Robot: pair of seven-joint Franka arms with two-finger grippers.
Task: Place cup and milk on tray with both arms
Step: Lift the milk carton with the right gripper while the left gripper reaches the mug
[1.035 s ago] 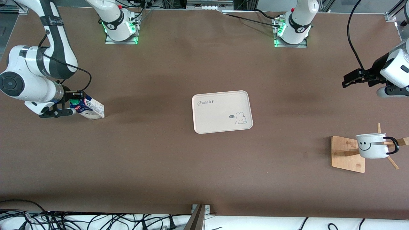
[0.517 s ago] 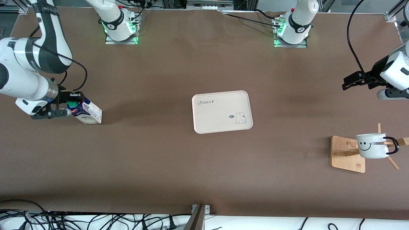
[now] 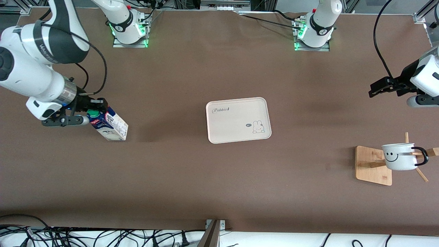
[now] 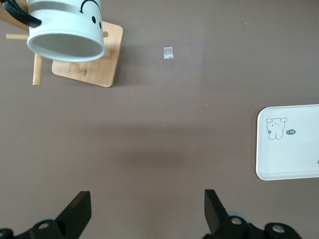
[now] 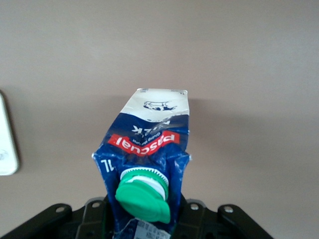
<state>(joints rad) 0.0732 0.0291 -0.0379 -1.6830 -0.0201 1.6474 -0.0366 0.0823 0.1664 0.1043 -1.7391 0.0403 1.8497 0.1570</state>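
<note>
1. One milk (image 3: pixel 109 125) carton, tilted, clamped at its top by the right gripper (image 3: pixel 79 113) fingers, above the counter (image 3: pixel 171 178) toward the right arm's end.
2. One cup (image 3: pixel 399 156) hangs on one wooden rack (image 3: pixel 373 165).
3. One tray (image 3: pixel 238 119) lies mid-counter.
4. Left gripper (image 3: pixel 374 89) hovers, fingers spread wide.

This is a robot lab, not a home. Two white arms are bolted to metal base plates (image 3: pixel 130 43) lit by green lamps, standing on a wide table (image 3: pixel 219 192) covered in plain brown matting. Aluminium frame rails (image 3: pixel 421 16) run along its edge above the left claw (image 3: pixel 374 87), and black cables (image 3: pixel 103 236) lie tangled on the floor well below the right claw (image 3: pixel 84 115). The household props look staged: a tray (image 3: pixel 236 128) sits alone mid-table.
</note>
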